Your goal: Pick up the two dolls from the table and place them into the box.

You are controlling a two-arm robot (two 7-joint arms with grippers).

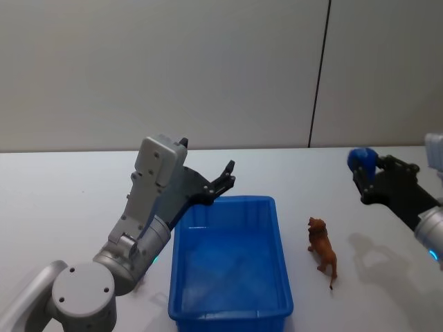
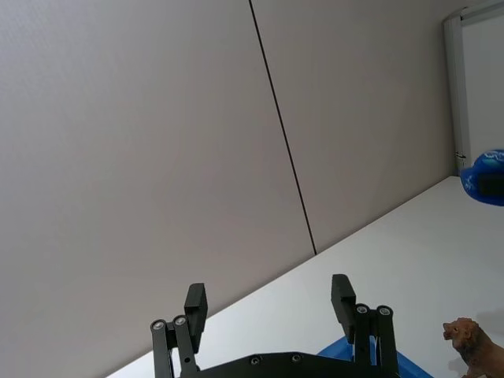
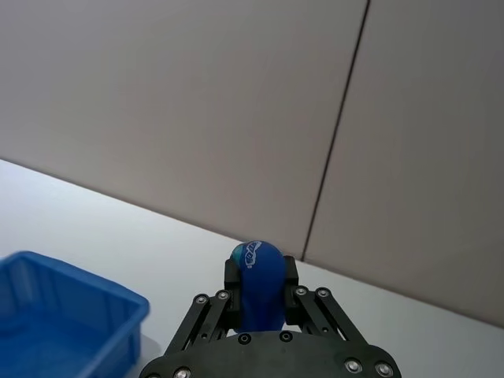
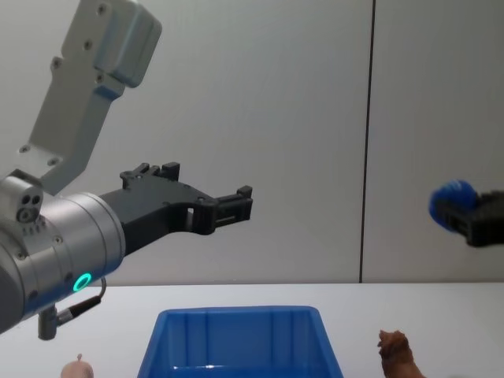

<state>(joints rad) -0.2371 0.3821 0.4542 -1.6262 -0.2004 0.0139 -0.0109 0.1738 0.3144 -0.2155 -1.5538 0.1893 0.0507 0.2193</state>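
holds left gripper (image 1: 228, 176) wide open above far rim of box (image 1: 282, 256); clamps blue rounded thing (image 1: 361, 158) in raised right gripper (image 3: 261, 276); has reddish-brown doll (image 1: 322, 252) standing on table (image 1: 377, 280) right of box.

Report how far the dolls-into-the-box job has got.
Done: nothing yet; the box looks empty.
In hand: the right gripper is shut on a blue rounded thing, raised to the right of the box. The left gripper is open, raised by the box's far left corner.
Left: the brown doll stands on the table right of the box, and the peach doll sits to its left.
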